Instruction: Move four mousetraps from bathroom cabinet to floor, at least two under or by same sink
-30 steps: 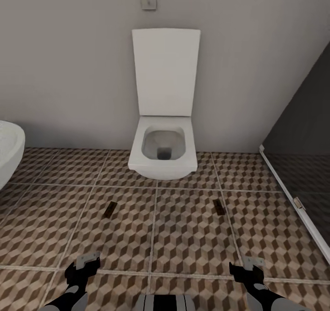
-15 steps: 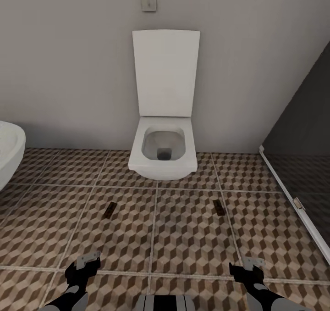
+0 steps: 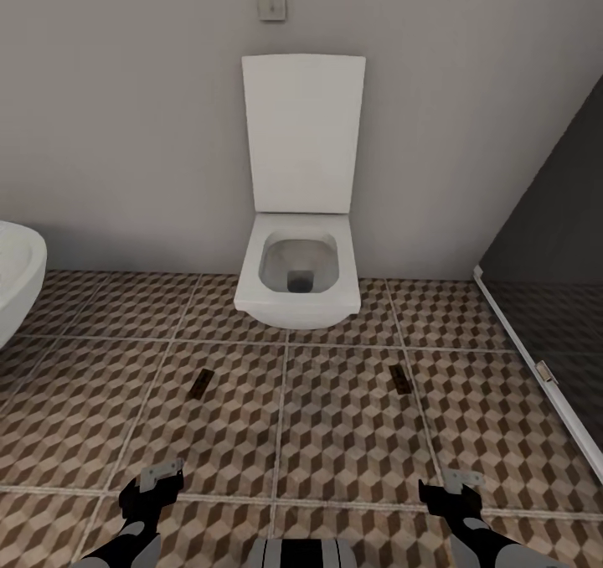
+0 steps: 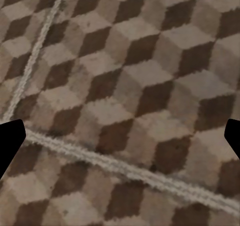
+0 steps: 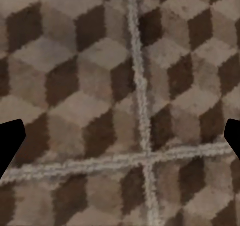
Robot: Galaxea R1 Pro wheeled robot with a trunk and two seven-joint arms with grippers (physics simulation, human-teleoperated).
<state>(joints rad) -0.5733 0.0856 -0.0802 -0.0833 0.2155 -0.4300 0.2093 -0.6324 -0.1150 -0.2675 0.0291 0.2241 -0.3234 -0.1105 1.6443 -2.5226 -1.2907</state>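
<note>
Mousetraps are what you should count first: two lie flat on the bathroom floor (image 3: 335, 434) in front of the toilet (image 3: 298, 279), a left mousetrap (image 3: 201, 382) and a right mousetrap (image 3: 400, 378), well apart from each other and each on its own tile. Your left hand (image 3: 159, 477) hangs low over the tiles with nothing in it, and the left wrist view shows its dark fingertips (image 4: 10, 141) spread wide over bare floor (image 4: 125, 101). Your right hand (image 3: 456, 482) is likewise spread and holding nothing, with cube-patterned tile and a grout crossing (image 5: 145, 158) between its tips. So, as far as these views tell, half the job looks done: two traps are down on the same floor surface, and two more have to come from the cabinet. The sink condition looks unsettled. A white sink (image 3: 18, 279) edges in at the left of the head view, and the left trap sits near it but not clearly beside or under it; the right trap is farther off. You will probably want the remaining pair placed close against that sink, or these two nudged toward it.
</note>
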